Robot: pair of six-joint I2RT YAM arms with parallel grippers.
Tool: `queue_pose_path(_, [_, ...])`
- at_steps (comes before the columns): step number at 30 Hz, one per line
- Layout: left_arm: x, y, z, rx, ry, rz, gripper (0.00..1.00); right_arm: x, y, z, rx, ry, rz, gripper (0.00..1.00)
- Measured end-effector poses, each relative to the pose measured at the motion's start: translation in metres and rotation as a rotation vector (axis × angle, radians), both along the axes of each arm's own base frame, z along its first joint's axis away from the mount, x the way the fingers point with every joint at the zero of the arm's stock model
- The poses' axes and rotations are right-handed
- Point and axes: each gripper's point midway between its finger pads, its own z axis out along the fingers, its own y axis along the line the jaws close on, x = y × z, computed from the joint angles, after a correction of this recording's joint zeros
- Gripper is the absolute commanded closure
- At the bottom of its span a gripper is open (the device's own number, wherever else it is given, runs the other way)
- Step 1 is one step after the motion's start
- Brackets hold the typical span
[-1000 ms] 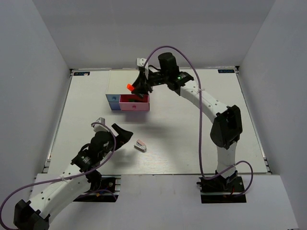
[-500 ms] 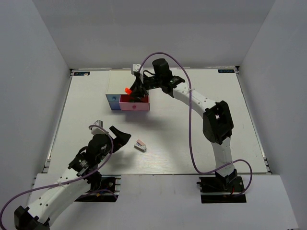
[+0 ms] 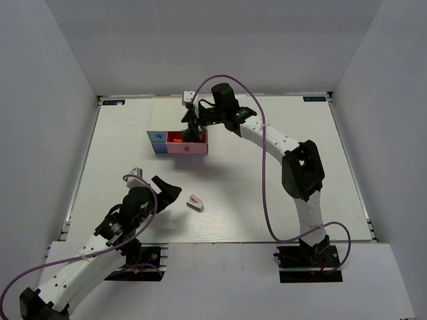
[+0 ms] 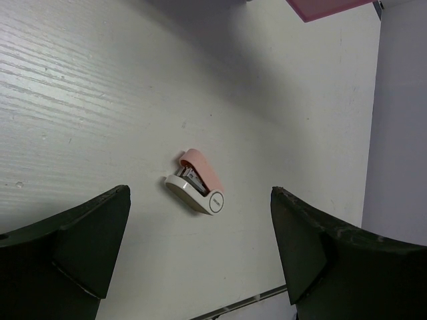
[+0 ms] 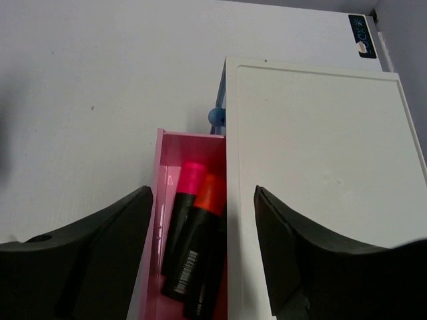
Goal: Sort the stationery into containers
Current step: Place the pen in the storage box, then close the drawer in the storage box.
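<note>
The pink drawer (image 5: 155, 200) of the white-topped box (image 5: 313, 153) stands pulled open. In it lie a pink-capped highlighter (image 5: 192, 175) and an orange-capped highlighter (image 5: 211, 193), side by side. My right gripper (image 5: 203, 200) hangs open and empty just above them; from the top view it (image 3: 191, 129) is over the drawer (image 3: 187, 148). The pink-and-white stapler (image 4: 198, 190) lies on the table, also seen from above (image 3: 195, 202). My left gripper (image 4: 200, 213) is open above and short of it, left of it in the top view (image 3: 171, 189). The green-capped highlighter and the beige blocks are not in view.
The light blue drawer fronts (image 3: 158, 142) are left of the pink one, and a blue knob (image 5: 215, 117) shows beside the box. A corner of the pink drawer (image 4: 330, 7) shows at the top of the left wrist view. White walls enclose the table.
The right gripper carried the orange-capped highlighter down and left, then opened; it now lies in the pink drawer. The left arm shifted slightly and then held still.
</note>
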Motion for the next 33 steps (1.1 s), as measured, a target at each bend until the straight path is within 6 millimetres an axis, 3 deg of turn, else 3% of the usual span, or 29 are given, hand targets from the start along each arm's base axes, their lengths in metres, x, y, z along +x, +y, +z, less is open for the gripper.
queue_pose_path(2, [0.000,0.000,-0.001,0.002,0.003,0.000,0.05,0.001,-0.002,-0.005,-0.009,0.004,-0.006,0.33])
queue_pose_path(4, [-0.001,0.000,-0.001,0.003,0.004,0.000,0.05,0.001,-0.004,-0.009,-0.016,0.010,-0.013,0.50])
queue_pose_path(5, [-0.001,0.000,-0.001,0.003,0.004,0.000,0.05,0.001,-0.006,-0.009,-0.018,0.015,-0.016,0.61])
queue_pose_path(6, [-0.001,0.000,-0.001,0.003,0.004,0.000,0.05,0.000,-0.008,-0.009,-0.018,0.019,-0.016,0.90])
queue_pose_path(7, [-0.001,0.000,-0.001,0.003,0.004,0.000,0.05,-0.002,-0.010,-0.006,-0.014,0.020,-0.009,1.00])
queue_pose_path(13, [-0.001,0.000,-0.001,0.003,0.004,0.000,0.05,-0.031,-0.022,0.022,0.015,-0.003,0.089,1.00])
queue_pose_path(16, [-0.001,0.000,-0.003,0.007,0.010,0.000,0.05,-0.046,-0.025,0.024,-0.001,-0.019,0.151,1.00])
queue_pose_path(23, [-0.001,0.000,-0.005,0.011,0.020,0.002,0.05,-0.062,-0.026,-0.012,-0.145,-0.034,0.183,1.00])
queue_pose_path(33, [-0.001,0.000,-0.010,0.019,0.039,0.004,0.05,-0.037,-0.029,-0.049,-0.310,-0.082,-0.019,1.00])
